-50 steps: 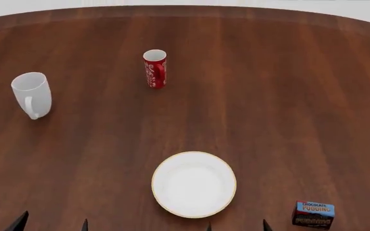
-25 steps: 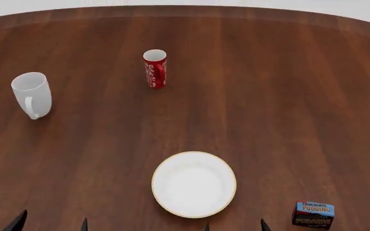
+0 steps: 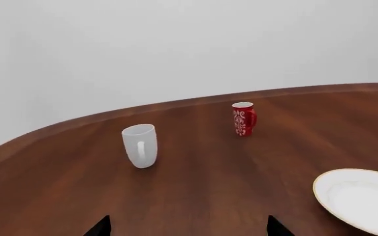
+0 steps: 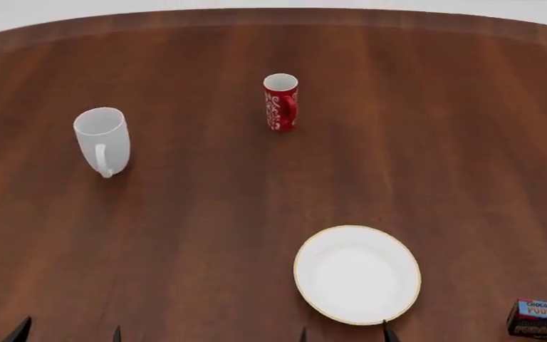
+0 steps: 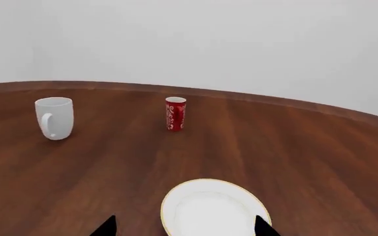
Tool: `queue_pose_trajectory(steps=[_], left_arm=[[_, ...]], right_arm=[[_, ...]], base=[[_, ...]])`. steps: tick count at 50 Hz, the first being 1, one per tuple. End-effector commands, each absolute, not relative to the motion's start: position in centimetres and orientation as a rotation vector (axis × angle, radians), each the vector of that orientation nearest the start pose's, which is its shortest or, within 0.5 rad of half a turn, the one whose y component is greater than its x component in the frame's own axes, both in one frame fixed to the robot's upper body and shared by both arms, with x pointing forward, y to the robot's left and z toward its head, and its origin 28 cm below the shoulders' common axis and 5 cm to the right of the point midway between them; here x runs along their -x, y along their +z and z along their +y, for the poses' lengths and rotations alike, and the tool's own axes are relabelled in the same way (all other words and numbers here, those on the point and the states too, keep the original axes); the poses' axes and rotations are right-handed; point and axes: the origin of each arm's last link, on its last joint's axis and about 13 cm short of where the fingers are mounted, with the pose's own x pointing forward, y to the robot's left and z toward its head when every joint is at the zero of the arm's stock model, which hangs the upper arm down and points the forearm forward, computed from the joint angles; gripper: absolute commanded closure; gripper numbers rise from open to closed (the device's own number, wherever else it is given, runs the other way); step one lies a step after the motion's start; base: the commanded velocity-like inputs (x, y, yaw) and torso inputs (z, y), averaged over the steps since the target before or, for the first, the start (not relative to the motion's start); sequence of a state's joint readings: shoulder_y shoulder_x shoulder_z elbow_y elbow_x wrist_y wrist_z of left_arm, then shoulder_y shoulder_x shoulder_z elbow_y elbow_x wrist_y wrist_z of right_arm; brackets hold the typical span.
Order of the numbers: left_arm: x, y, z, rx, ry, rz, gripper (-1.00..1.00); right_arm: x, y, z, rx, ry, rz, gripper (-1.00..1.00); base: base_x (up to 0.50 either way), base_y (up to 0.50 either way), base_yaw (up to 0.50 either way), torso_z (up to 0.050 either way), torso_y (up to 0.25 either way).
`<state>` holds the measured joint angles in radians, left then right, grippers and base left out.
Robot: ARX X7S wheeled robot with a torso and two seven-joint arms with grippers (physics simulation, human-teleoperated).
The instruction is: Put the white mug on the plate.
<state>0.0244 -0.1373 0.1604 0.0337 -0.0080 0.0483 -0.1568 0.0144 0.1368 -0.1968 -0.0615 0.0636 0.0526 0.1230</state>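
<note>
White mug point(image 4: 100, 140) upright toward the surface's left edge, well apart from the plate point(image 4: 357, 274) at the near edge. Both my tools spread, empty. Risks: grabbing the red mug point(image 4: 280, 102) instead; toppling the tall mug by its handle.

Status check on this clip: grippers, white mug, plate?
Both grippers open, empty. White mug upright, far left, untouched. Plate bare, near. Nothing between them.

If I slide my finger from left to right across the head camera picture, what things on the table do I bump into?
white mug → red mug → plate → chocolate pudding box
</note>
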Motion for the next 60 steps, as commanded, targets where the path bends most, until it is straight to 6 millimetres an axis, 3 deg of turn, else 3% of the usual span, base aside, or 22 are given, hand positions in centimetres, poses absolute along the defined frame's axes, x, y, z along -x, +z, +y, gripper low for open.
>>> queue_pose_trajectory(steps=[1,45,60], left_arm=[[-20.25,1.30,20.83,-0.109,0.001,-0.045,-1.00],[-19.99,0.85,20.73,-0.095,-0.003,-0.024,-1.00],[-19.89,0.88,20.64,-0.093,-0.006,-0.021,-1.00]], right_arm=[[-21.12,2.28,-8.85,0.081,0.080,-0.007,-1.00],[-21.24,2.17,-8.77,0.060,0.070,0.020,-1.00],[-21.16,2.10,-8.70,0.065,0.085,0.021,-1.00]], base=[[0.00,0.50,0.00,0.000,0.000],[0.01,0.50,0.00,0.000,0.000],[0.30,0.01,0.00,0.000,0.000]])
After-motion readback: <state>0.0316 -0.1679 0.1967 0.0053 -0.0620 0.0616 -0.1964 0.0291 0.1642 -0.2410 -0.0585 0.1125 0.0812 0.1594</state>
